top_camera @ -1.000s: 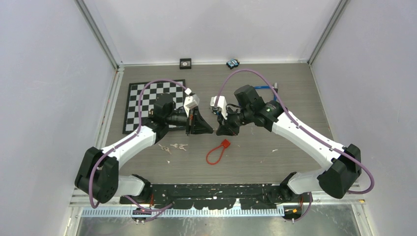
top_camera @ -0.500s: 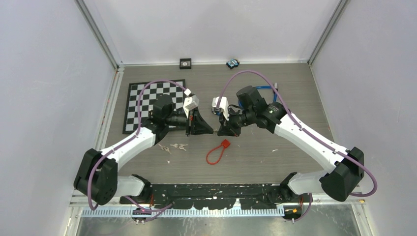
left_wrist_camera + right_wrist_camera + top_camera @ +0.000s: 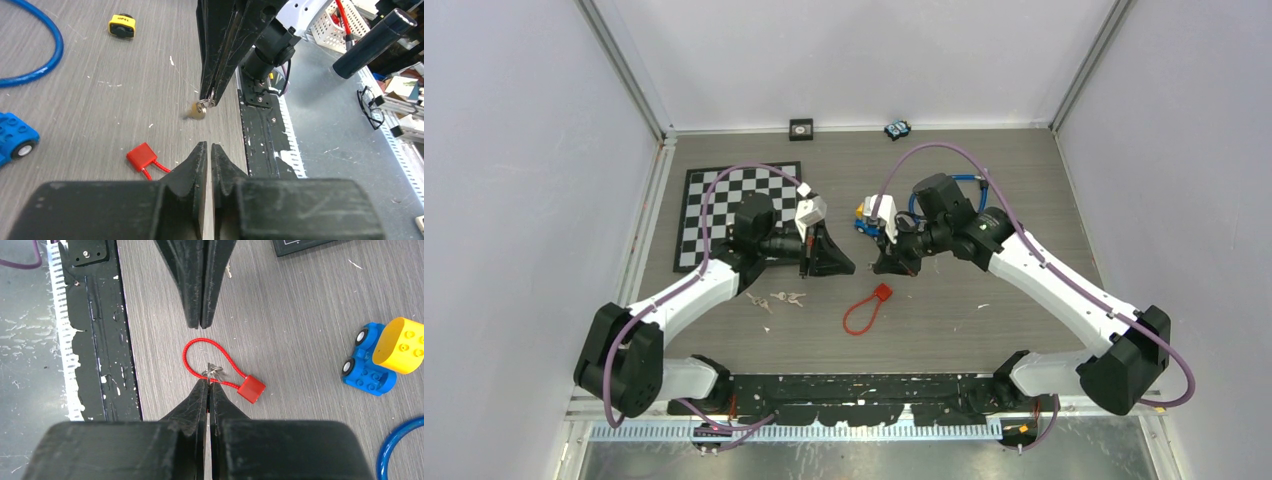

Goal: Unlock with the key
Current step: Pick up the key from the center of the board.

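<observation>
The key [image 3: 199, 110] is held by its ring in the shut right gripper [image 3: 208, 382], which has been drawn back from the left gripper [image 3: 208, 147]. The left gripper is closed, with nothing seen in it. The red lock [image 3: 881, 292] lies on the bench [image 3: 1004, 160] at 6 o'clock of the gap between them, so the lock is judged still to be picked up.

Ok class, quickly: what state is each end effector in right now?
Left end effector: closed, holding nothing.
Right end effector: closed on the key, pinched by its ring.
</observation>
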Robot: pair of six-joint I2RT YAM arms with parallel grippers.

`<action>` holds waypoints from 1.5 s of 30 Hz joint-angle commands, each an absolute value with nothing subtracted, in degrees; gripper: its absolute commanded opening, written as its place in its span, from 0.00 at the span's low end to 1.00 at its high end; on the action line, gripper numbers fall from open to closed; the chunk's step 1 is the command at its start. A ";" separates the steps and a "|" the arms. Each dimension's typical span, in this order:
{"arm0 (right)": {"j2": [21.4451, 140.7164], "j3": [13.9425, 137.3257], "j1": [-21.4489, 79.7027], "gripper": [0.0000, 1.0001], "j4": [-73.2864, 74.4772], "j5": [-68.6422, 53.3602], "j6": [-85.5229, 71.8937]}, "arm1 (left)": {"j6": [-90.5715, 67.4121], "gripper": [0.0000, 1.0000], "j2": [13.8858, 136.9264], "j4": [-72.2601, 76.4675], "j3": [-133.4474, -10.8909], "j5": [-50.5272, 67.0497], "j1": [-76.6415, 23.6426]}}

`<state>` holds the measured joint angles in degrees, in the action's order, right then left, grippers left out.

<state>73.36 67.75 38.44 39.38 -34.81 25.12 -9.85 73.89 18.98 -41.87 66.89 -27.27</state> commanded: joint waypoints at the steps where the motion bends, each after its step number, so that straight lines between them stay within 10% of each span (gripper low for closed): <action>1: 74.31 70.75 38.49 0.00 40.20 -36.03 25.80 | -6.11 0.17 73.27 16.90 -45.42 67.35 -27.23; 7: 75.64 72.55 38.50 0.00 40.70 -35.81 25.28 | 3.47 0.40 76.02 1.54 -55.44 66.36 -29.52; 17: 75.32 72.32 38.50 0.00 39.55 -35.62 24.06 | 3.63 0.41 78.55 1.82 -56.60 65.48 -32.47; 45: 74.64 70.32 38.50 0.00 37.38 -35.10 22.87 | 0.77 0.00 80.55 6.10 -55.03 63.70 -33.22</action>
<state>75.90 69.80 38.44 40.38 -34.54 23.59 0.47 79.99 4.29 -55.24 63.51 -32.91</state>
